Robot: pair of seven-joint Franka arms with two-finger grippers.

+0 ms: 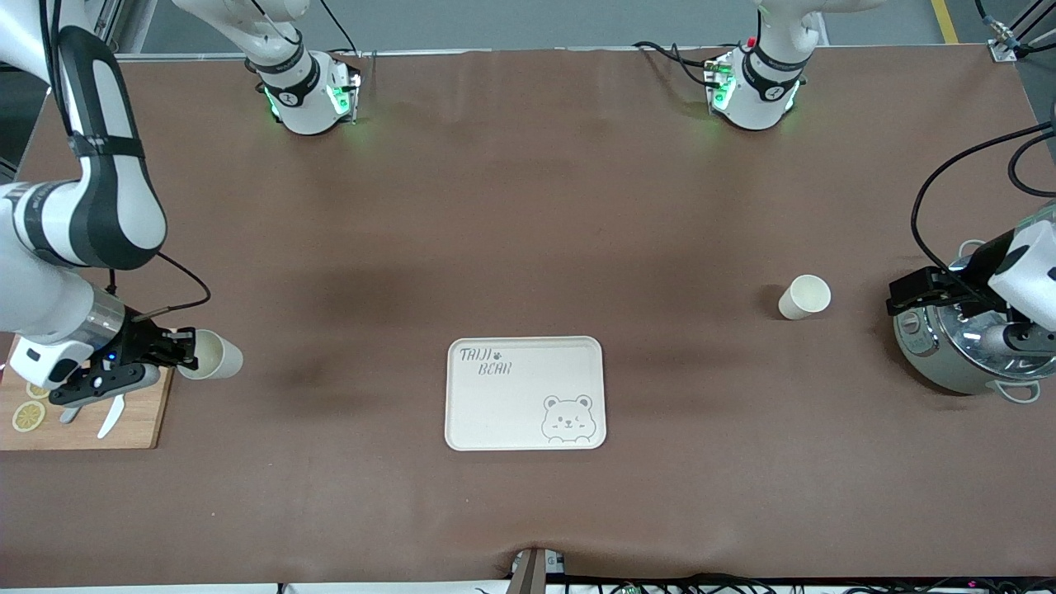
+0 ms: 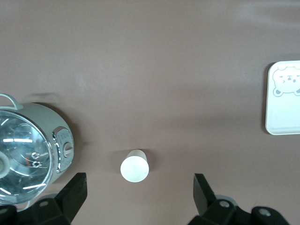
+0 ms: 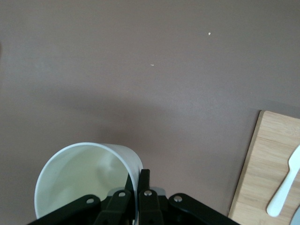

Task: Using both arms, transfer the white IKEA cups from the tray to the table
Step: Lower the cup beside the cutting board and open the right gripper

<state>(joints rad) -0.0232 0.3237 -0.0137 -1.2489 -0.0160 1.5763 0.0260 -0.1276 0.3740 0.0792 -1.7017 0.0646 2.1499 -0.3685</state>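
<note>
One white cup (image 1: 213, 355) is pinched by its rim in my right gripper (image 1: 186, 351), tilted, well above the table beside the wooden board. In the right wrist view one finger is inside the cup (image 3: 84, 178) and one outside, with the gripper (image 3: 136, 187) shut on its wall. The other white cup (image 1: 804, 298) stands upright on the table toward the left arm's end. My left gripper (image 1: 899, 294) is open and empty in the air beside it, over the pot's edge. In the left wrist view the cup (image 2: 135, 167) lies just ahead of the open gripper (image 2: 139, 185).
A bear-printed tray (image 1: 528, 355) lies mid-table, also in the left wrist view (image 2: 281, 117). A pale electric pot with glass lid (image 1: 949, 355) (image 2: 28, 150) sits under the left arm. A wooden board (image 1: 124, 421) (image 3: 262, 178) holds a white utensil (image 1: 111, 417) and lemon slices (image 1: 27, 415).
</note>
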